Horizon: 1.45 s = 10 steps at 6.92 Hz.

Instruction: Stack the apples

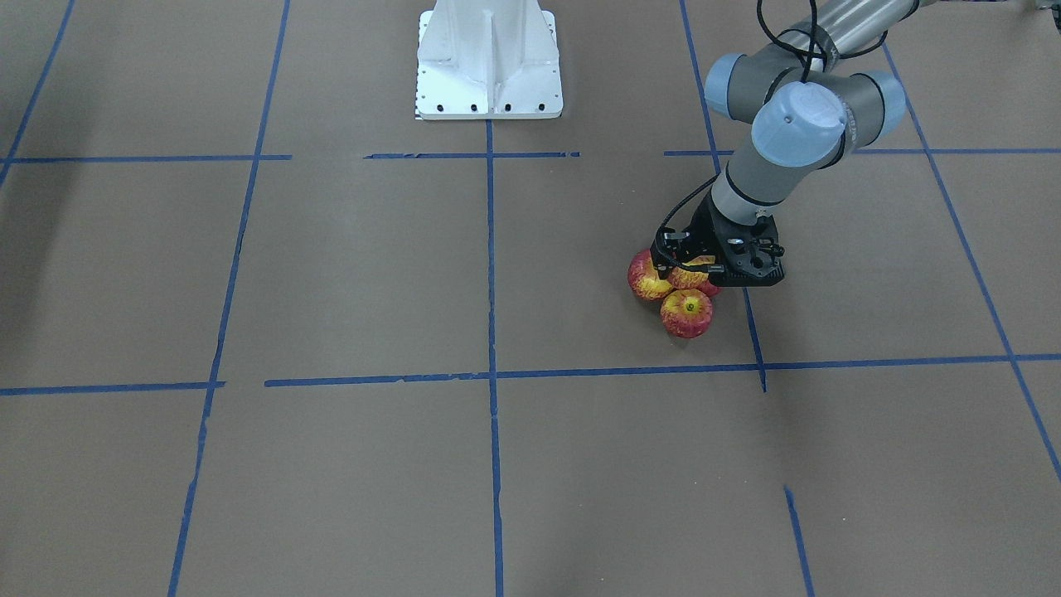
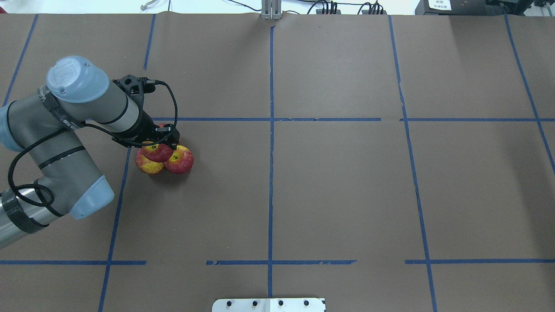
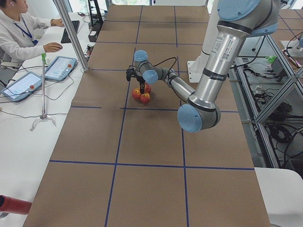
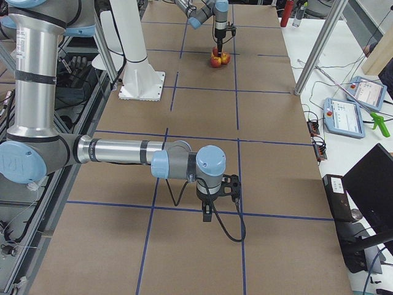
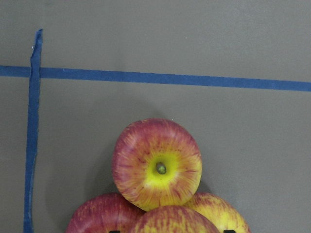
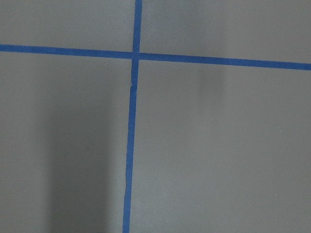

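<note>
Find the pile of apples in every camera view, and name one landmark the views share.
Front-facing: apple pile right of centre.
Overhead: pile left of centre.
Exterior left: pile upper middle, small.
Exterior right: pile top centre, tiny.
Left wrist: pile bottom centre, close up.
Right wrist: not in view.
Shared landmark: the blue tape line just beyond the pile on the operators' side.

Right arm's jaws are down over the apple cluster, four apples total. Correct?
No, it's the left arm. The overhead view shows it coming in from the left, with the left gripper down over the apples. Four apples is correct.
</note>
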### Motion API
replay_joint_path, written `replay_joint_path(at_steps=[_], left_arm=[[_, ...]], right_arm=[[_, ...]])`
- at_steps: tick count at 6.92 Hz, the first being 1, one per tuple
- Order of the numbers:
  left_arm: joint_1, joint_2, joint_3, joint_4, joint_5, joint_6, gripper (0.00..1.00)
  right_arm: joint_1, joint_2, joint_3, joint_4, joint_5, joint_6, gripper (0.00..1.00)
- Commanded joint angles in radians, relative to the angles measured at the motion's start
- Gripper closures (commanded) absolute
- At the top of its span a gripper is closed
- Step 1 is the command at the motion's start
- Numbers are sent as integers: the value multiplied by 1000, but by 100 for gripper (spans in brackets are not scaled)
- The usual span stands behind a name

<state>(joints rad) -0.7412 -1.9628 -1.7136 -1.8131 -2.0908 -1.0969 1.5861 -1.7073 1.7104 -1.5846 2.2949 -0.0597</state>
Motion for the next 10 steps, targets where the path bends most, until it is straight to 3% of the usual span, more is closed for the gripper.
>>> replay_joint_path(at_steps=[1,2,5,7,9,10], left_arm=[[-1,-1,0,-3,2,0,10],[-1,2,-1,-3,3,-3,0],[-13,2,-36,4,35,-8,0],[-114,4,-188,156,35,8,0],[-138,21,-247,196,31,63,0],[-165,115,-323,190,22,154,0]], right_arm=[[0,0,0,0,0,0,0],[0,0,0,0,0,0,0],[0,0,0,0,0,0,0],[0,0,0,0,2,1,0],[0,0,0,0,0,0,0],[0,0,0,0,0,0,0]])
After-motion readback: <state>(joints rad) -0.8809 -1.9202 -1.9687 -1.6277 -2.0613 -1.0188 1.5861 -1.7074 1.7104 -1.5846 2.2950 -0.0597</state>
